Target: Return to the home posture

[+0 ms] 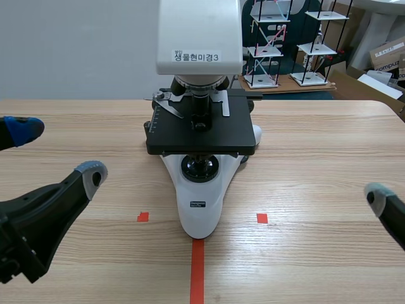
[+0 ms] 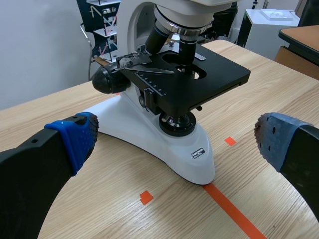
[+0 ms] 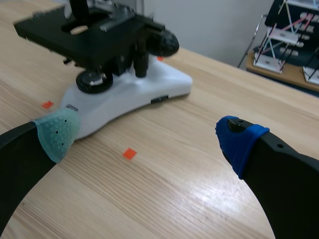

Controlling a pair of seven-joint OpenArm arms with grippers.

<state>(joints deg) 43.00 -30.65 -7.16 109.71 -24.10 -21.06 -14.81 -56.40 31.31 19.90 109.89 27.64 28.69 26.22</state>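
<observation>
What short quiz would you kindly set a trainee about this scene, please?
1. True or false: the left tool is shut on the microscope.
2. Which one holds something? A the left tool, B the right tool, C neither.
3. Fill in: the microscope's stage is ___ in colour.
Key: 1 false; 2 C; 3 black.

The left tool (image 1: 57, 152) sits low at the frame's left, spread wide; the right tool (image 3: 147, 137), at lower right, gapes likewise.
</observation>
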